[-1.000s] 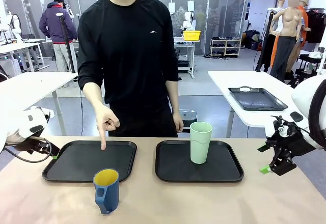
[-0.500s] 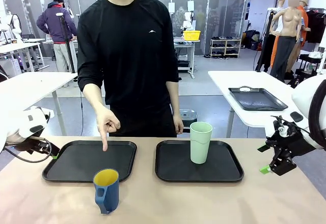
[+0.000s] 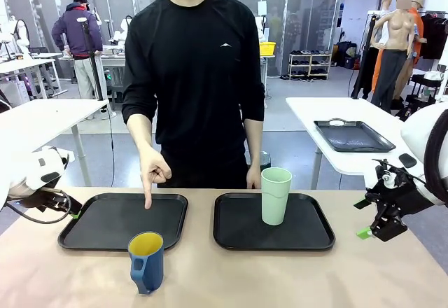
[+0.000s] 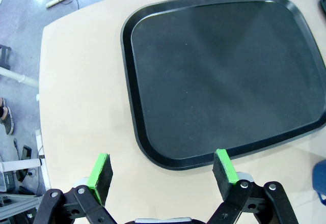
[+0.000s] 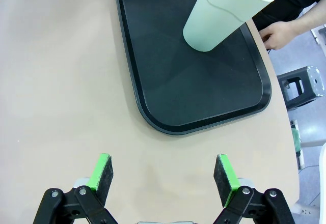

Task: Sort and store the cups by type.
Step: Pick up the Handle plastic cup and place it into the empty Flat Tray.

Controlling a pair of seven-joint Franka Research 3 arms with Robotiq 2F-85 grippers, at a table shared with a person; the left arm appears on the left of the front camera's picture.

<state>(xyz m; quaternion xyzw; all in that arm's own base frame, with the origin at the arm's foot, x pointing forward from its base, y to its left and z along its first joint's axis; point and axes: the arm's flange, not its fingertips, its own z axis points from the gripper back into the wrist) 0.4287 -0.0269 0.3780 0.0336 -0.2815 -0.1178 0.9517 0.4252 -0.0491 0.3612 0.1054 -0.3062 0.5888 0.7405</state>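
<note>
My left hand (image 4: 162, 167): spread and empty, above the tabletop (image 4: 76, 81) at the edge of the left tray (image 4: 229, 71).
My right hand (image 5: 164, 172): spread and empty, over bare tabletop beside the right tray (image 5: 168, 81).
Mint tumbler (image 3: 275, 196): upright on the right tray.
Blue cup (image 3: 146, 262): upright on the tabletop, just in front of the left tray.
Person: forefinger (image 3: 148, 199) points down at the left tray.

left arm (image 3: 31, 176): low at the left side, wrist turned inward | left gripper (image 4: 162, 158): jaws wide apart, empty, angled downward | right arm (image 3: 425, 136): raised at the right side, wrist bent down | right gripper (image 5: 163, 160): jaws wide apart, empty, angled downward
</note>
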